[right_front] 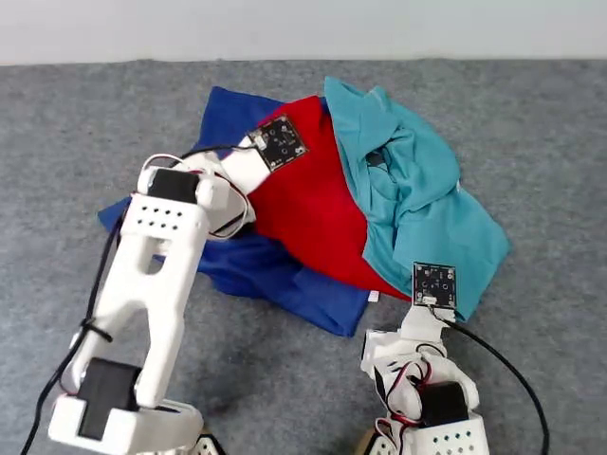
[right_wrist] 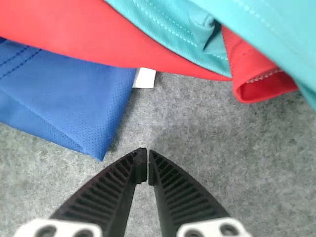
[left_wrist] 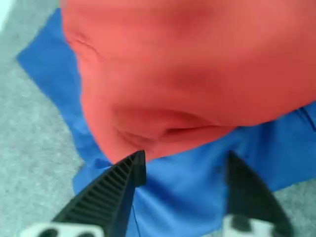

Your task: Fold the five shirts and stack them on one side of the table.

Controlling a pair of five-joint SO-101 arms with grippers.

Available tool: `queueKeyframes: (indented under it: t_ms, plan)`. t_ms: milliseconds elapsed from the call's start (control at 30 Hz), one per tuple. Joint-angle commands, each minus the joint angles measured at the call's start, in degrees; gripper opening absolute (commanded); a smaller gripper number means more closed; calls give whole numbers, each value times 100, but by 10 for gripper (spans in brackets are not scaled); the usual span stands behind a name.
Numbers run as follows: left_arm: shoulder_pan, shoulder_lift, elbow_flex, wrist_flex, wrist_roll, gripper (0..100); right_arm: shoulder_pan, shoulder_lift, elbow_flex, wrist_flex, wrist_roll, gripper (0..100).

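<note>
Now we are looking at the left gripper hanging at mid-table, its black fingers spread wide above the royal-blue mesh shirt, right at the edge of the red knit shirt lying on top of it. The right gripper, fingers pressed together on nothing, is hovering low over the grey felt table, just beside the blue shirt's near corner and a small white label. A teal cotton shirt is draping over the red one's right side. We are judging the step in hand as separating one shirt. The left fingers should be taking the red edge alone, not the blue layer beneath, and lifting gently so the teal one slides off. The red shirt's long axis is running diagonally, from the table's far side toward the right gripper; which end is carrying the collar we cannot tell.
</note>
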Motion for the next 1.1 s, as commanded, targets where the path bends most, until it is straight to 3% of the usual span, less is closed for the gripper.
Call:
queueKeyframes:
  t_ms: [0, 233, 367, 567, 733, 967, 1067]
  plan:
    - [141, 97, -224, -44, -70, 348, -13, -57, 88, 48, -53, 11]
    - [352, 1116, -233, -387, -202, 346, -13, -57, 88, 48, -53, 11]
    - [308, 1846, -233, -1231, -202, 344, -13, -57, 88, 48, -53, 11]
    - [255, 2453, -295, -1846, -202, 224, -13, -57, 88, 48, -53, 11]
    - [281, 2435, -743, -1301, -220, 9, -13, -57, 88, 48, -53, 11]
    - [-229, 1618, -2097, 484, -202, 13, -13, -57, 88, 48, -53, 11]
    - [-510, 967, -2545, 774, -193, 13, -13, -57, 88, 48, -53, 11]
